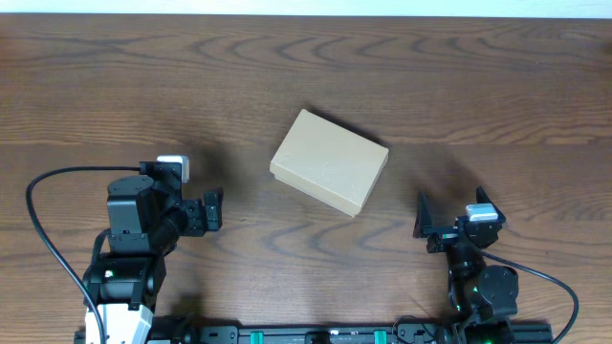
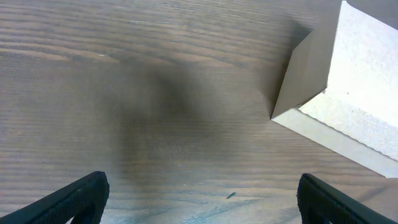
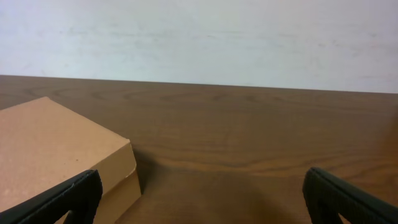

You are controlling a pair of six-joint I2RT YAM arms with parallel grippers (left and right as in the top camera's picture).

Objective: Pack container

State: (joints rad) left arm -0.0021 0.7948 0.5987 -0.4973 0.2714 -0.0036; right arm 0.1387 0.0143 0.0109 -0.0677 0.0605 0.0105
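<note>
The box [image 1: 330, 161] is lying closed in the middle of the table [image 1: 306, 57], its long axis running from far-left to near-right, so that a short end is facing each side. The left gripper [image 1: 212, 210] and right gripper [image 1: 449, 212] are flanking it, spread wide and empty, roughly equally near.

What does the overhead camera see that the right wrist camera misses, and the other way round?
Only overhead: the left arm's fingers, both arms' bodies with their cables, and the whole closed top of the small tan cardboard box, lying between the two arms. Only right wrist: the pale wall rising broad behind the far edge, seen from low down. Both: the box, the dark brown wooden table, and the right arm's fingers, spread open and empty.
</note>
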